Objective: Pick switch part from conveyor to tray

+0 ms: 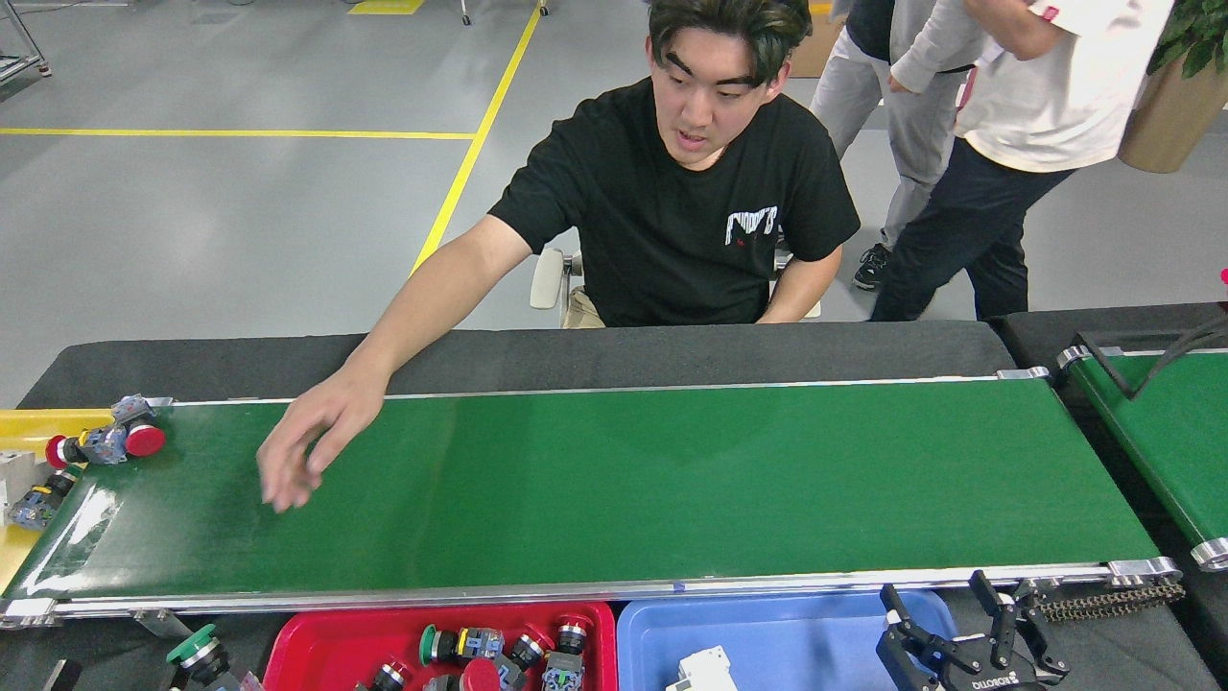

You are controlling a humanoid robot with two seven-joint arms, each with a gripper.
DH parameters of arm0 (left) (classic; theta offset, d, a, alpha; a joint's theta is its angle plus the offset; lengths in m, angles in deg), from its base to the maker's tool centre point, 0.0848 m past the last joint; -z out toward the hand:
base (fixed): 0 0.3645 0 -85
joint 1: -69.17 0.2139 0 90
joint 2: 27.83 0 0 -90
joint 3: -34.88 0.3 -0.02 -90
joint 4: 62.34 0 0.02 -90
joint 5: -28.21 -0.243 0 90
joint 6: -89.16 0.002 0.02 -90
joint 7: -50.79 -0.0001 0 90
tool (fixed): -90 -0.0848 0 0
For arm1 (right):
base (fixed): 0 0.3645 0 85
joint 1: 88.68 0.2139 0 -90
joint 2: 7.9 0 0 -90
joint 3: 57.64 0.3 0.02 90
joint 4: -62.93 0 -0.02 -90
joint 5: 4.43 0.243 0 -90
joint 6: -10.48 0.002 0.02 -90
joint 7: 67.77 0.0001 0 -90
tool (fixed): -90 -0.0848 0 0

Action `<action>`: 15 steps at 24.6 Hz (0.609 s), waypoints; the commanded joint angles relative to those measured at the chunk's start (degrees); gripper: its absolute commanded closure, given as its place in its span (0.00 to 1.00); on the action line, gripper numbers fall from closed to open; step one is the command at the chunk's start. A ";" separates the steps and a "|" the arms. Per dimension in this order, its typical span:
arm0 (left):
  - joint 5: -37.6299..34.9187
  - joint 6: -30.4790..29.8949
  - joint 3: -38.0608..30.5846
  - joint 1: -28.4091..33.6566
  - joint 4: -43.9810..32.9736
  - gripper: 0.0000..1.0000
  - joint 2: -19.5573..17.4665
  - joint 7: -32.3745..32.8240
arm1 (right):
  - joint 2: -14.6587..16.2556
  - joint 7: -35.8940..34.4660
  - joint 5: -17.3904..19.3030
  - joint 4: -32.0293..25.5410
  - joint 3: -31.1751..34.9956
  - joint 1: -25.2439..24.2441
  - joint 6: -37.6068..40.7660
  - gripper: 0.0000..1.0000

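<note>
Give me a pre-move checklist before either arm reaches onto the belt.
1. Belt free of people: not ok, a person's hand hangs over the conveyor.
2. Switch part reachable: not ok, red-capped switch part sits at the far left end, by the yellow tray.
3. Right gripper ready: ok, open and empty.
4. Left gripper free: cannot tell, green-capped part at it.
5. Red tray has room: ok.

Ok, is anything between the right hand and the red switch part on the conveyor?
Yes. A person's hand reaches over the conveyor, between the right hand and the switch part at the belt's far left end.
</note>
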 commanded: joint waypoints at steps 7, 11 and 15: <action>0.30 -1.09 -0.54 0.14 -0.21 0.01 -0.85 -0.39 | 0.34 -0.18 0.21 -2.24 0.92 0.27 -0.14 0.00; 0.30 -1.09 -0.98 0.23 -0.21 0.01 -0.85 -0.39 | 0.25 -0.36 0.12 -5.14 1.27 -0.87 -0.14 0.00; 0.30 -1.09 -0.90 0.23 -0.12 0.01 -1.29 -0.39 | 0.17 -0.71 0.12 -5.49 1.27 -1.22 -0.23 0.01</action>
